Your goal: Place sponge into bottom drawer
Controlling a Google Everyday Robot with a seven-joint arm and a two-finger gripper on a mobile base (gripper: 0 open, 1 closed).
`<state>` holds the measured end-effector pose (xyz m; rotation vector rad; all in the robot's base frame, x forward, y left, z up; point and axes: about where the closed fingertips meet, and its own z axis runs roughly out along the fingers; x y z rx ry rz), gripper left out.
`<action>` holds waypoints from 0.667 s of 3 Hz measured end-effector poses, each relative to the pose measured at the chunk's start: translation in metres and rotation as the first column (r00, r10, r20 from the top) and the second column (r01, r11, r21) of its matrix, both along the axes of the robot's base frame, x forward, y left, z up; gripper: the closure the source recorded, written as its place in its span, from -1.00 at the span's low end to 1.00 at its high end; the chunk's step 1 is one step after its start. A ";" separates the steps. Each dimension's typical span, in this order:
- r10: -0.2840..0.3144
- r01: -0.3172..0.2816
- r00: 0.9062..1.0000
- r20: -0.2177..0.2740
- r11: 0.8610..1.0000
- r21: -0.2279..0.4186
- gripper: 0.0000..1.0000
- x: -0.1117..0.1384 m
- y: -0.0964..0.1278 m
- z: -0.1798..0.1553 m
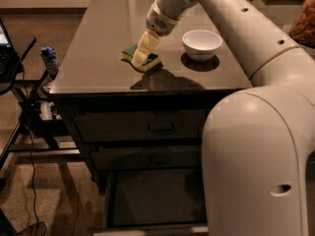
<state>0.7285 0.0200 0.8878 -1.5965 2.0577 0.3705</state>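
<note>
while bottom drawer (157,198) sits open | gripper (140,59) at sponge (151,62); grip: cannot tell

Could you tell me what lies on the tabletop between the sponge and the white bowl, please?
Nothing: that stretch of tabletop is bare in the camera view. The tool is above the sponge, left of the white bowl.
</note>
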 end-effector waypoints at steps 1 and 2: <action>-0.024 0.024 1.000 -0.017 1.000 0.000 -1.00 0.010 0.001 -0.010; -0.047 0.046 0.998 -0.046 0.999 -0.006 -1.00 0.019 0.003 -0.023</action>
